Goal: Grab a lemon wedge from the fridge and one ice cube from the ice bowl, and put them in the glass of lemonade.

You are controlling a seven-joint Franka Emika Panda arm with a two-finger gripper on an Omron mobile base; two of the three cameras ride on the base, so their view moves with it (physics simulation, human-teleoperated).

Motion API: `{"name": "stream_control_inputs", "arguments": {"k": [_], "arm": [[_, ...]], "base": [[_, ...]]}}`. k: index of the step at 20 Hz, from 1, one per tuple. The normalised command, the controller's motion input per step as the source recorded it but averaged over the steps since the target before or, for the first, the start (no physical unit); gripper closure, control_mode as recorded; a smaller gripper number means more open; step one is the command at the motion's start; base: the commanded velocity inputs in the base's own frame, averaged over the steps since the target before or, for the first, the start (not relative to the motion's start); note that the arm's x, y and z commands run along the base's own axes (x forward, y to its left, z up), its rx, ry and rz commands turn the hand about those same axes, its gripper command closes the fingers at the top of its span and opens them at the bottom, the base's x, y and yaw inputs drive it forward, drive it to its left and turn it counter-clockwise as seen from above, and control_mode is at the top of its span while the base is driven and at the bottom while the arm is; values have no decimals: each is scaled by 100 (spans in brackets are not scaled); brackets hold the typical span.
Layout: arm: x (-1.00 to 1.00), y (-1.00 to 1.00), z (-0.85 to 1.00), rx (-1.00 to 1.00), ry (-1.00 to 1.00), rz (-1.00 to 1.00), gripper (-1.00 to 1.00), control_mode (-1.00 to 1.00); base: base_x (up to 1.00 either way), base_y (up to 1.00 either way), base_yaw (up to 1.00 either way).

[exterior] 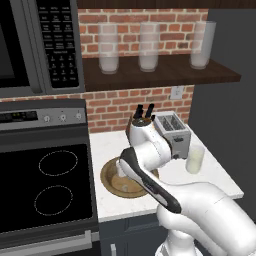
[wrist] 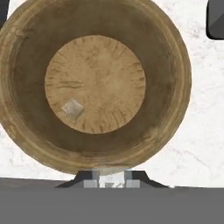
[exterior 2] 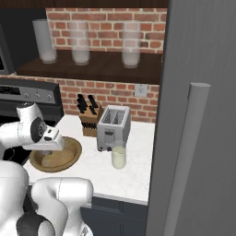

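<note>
End effector [wrist: 112, 181] above ice bowl [wrist: 26, 144], jaws pinched near-shut on small whitish piece, likely ice cube [wrist: 112, 180]. Second cube [wrist: 72, 108] lies on bowl floor, about 8 o'clock. Glass of lemonade [exterior: 194, 159] on bench, 3 o'clock of bowl. Fridge [exterior 2: 203, 115] closed; lemon wedge apparently not fetched. Cube drop pending.

Matt, grained wooden ice bowl [wrist: 166, 57] on a glossy white marble counter [wrist: 192, 131].
</note>
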Motion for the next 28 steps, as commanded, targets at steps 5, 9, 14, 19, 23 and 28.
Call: {"name": "stream_control_inputs", "arguments": {"k": [5, 9, 14, 19, 23, 28], "arm": [[-25, -95, 63, -6, -19, 0, 100, -100], [-1, -100, 87, 0, -1, 0, 100, -100], [7, -93, 98, 0, 5, 0, 100, -100], [32, -80, 44, 0, 19, 0, 100, -100], [74, -58, -18, 0, 22, 0, 100, -100], [41, -34, -2, 3, 14, -7, 100, -100]], "base": [[0, 0, 0], [0, 0, 0], [0, 0, 0], [0, 0, 0], [0, 0, 0], [0, 0, 0]]}}
